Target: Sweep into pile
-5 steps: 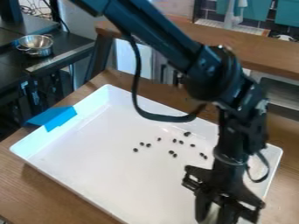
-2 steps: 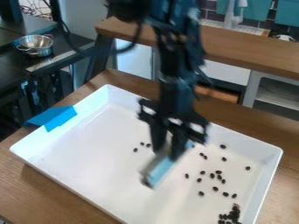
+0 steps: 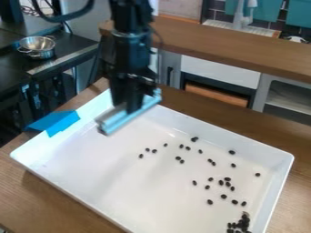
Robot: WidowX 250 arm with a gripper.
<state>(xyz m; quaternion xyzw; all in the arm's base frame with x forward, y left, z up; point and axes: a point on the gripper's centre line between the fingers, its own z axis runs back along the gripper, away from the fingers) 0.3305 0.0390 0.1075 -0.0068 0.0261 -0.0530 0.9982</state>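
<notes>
The black gripper [image 3: 126, 107] hangs over the back left part of the white tray [image 3: 79, 170], shut on a light blue sweeping tool [image 3: 130, 114] with a long straight edge. The tool is held above the tray floor, slanting from lower left to upper right. Small dark beans lie scattered from the tray's middle, such as one bean [image 3: 154, 151], toward the right side. A dense pile of beans [image 3: 242, 223] sits near the front right corner, well away from the tool.
Blue tape [image 3: 56, 123] covers part of the tray's left rim. The tray walls rise around the beans. Behind stands a wooden counter [image 3: 243, 50] with cabinets below. A metal bowl [image 3: 37, 47] rests on a dark surface at the upper left.
From the front right, the gripper has moved up and left across the tray with the tool, uncovering the bean pile and the scattered beans.
</notes>
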